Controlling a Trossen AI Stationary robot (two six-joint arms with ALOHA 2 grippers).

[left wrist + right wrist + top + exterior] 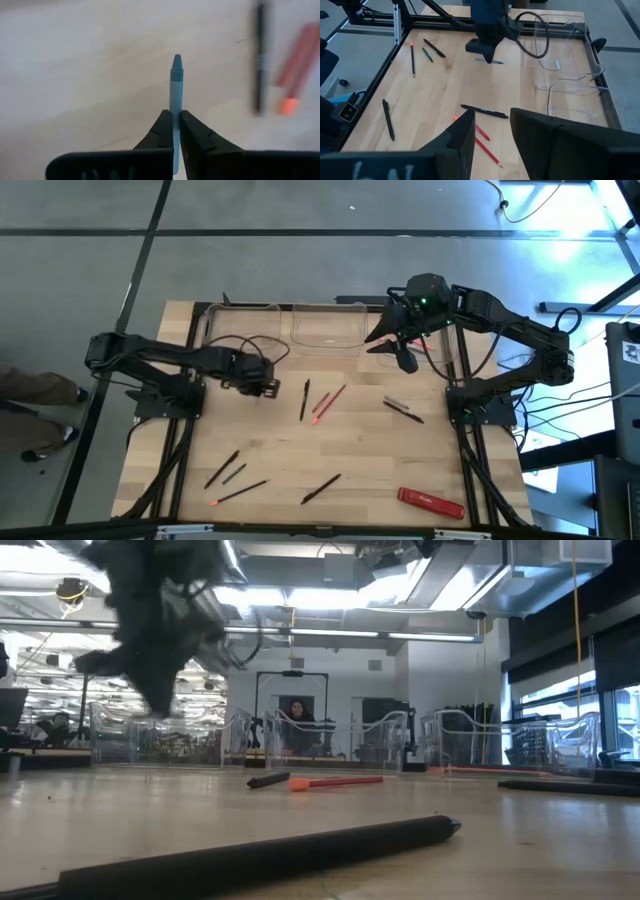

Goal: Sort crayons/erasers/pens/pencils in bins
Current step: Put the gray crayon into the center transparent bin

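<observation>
1. I see the wooden table with clear bins along its far edge.
2. My right gripper hangs open there.
3. My left gripper pinches a blue crayon near the pens.

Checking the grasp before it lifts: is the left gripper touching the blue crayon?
Touching. The left wrist view shows the left gripper shut on the blue crayon, both fingers pressed against its sides.

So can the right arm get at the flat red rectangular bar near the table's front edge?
Probably yes: the right claw is open and empty, and the flat red rectangular bar lies alone on that arm's side.
</observation>
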